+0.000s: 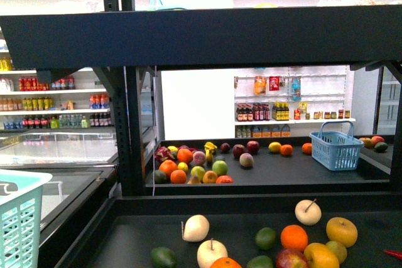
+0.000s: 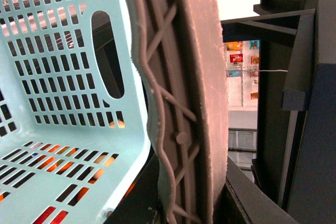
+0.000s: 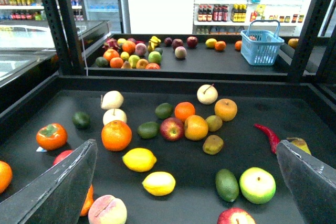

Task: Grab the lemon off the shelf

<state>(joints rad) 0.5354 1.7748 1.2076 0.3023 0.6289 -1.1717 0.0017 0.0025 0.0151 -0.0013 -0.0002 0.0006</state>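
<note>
Right wrist view: the right hand [image 3: 185,144] hangs over the near deck of the shelf [image 3: 157,90], angled down and forward across the scattered fruit.
Right hand state: released, with its two dark fingers [image 3: 58,187] spread wide and nothing gripped or touched.
Lemon: the lemon [image 3: 158,183] lies on the dark deck under the open hand, in the gap between the fingers. It is clear of both and nearer one of them.
Around the lemon: a rounder yellow citrus [image 3: 139,159] sits just beyond it. An orange [image 3: 116,135] lies further out, and a red apple [image 3: 172,128] is ahead of the hand.
Left hand: in the left wrist view, the left hand [image 2: 184,129] shows its dark fingers close against the rim of a teal basket [image 2: 68,77]. This hand is closed on the basket.
Far deck: well beyond the right hand lie more fruit and a blue basket [image 3: 261,45].
Room: a shop, with white shelves of bottles [image 1: 56,101] and a glass-topped freezer [image 1: 63,145] behind the shelf.
</note>
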